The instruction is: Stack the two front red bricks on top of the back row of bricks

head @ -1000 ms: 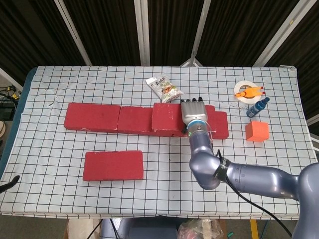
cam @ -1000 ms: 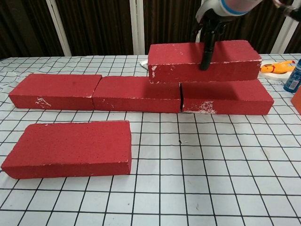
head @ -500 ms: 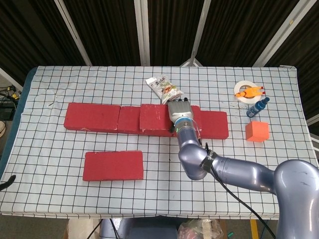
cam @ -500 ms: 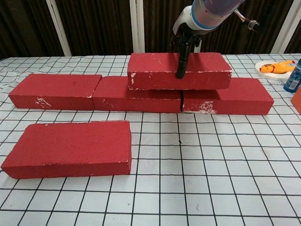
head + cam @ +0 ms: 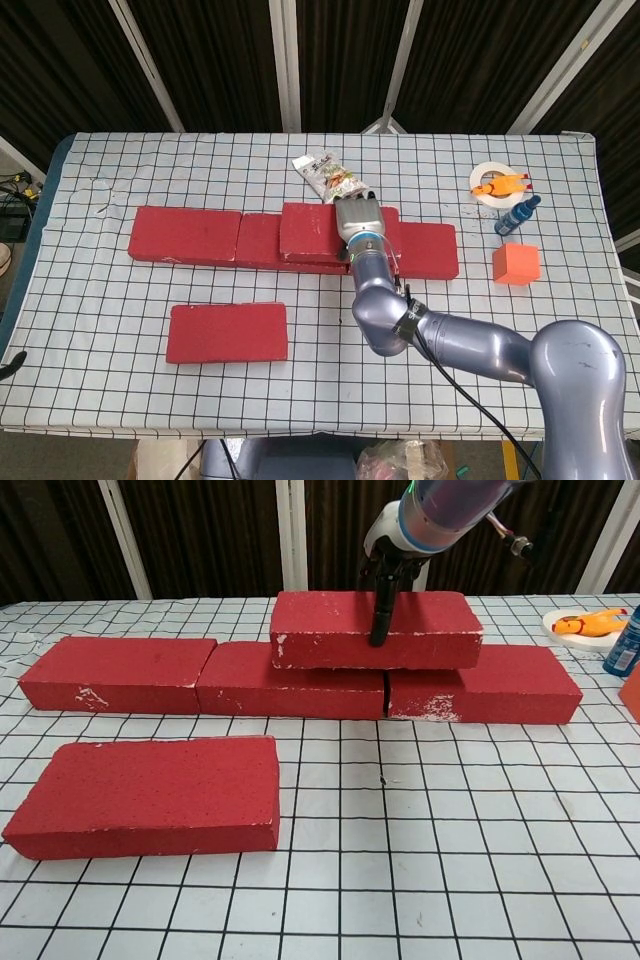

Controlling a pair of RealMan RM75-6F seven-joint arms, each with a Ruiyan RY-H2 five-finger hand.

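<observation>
One red brick (image 5: 312, 228) (image 5: 330, 630) hangs just above the back row, straddling the seam between the middle brick (image 5: 290, 692) and the right brick (image 5: 490, 685). My right hand (image 5: 358, 218) (image 5: 388, 575) grips it from above, the thumb (image 5: 379, 615) down its front face and the other fingers hidden behind it. The row's left brick (image 5: 185, 235) (image 5: 120, 672) carries nothing. A second red brick (image 5: 227, 332) (image 5: 150, 792) lies flat in front on the left. My left hand just shows at the left edge.
A snack bag (image 5: 330, 178) lies just behind the row. At the right are a tape roll with a yellow toy (image 5: 495, 185), a blue bottle (image 5: 517, 215) and an orange cube (image 5: 515, 263). My right arm crosses the checked table (image 5: 300, 400) from the front right.
My right hand carried the held brick leftward along the row and lowered it slightly to just above the middle and right bricks. The front brick has not moved.
</observation>
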